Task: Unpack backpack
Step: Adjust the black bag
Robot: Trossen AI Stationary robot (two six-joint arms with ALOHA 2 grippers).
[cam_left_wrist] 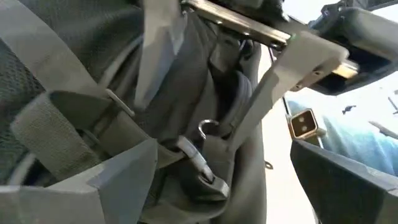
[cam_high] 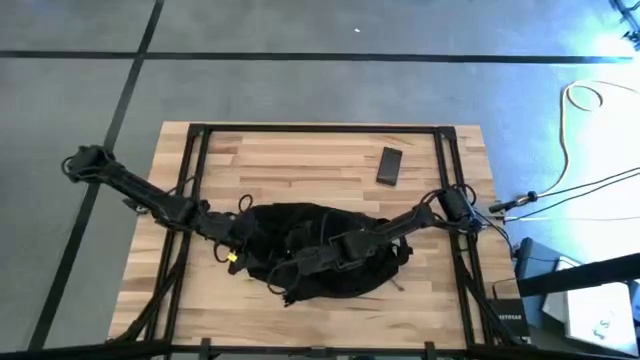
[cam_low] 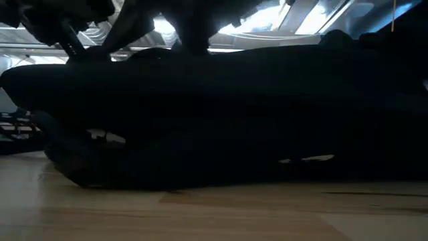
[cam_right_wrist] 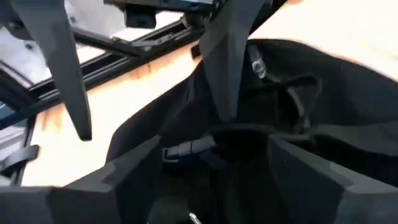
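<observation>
Pale wood tabletop (cam_high: pixel 300 150) on black frame, grey floor around. Backpack (cam_high: pixel 330 270), black and slumped, lies mid-tabletop toward front edge, directly under both pincers. Left pincer (cam_high: pixel 243 248) at backpack's left edge, fingers spread wide apart, grey straps and zipper pull (cam_left_wrist: pixel 202 167) between them. Right pincer (cam_high: pixel 292 268) over backpack's middle, fingers parted, fabric folds and buckle (cam_right_wrist: pixel 186 149) just ahead. Dark flat device (cam_high: pixel 389 166) lies well apart from right pincer, toward far edge.
</observation>
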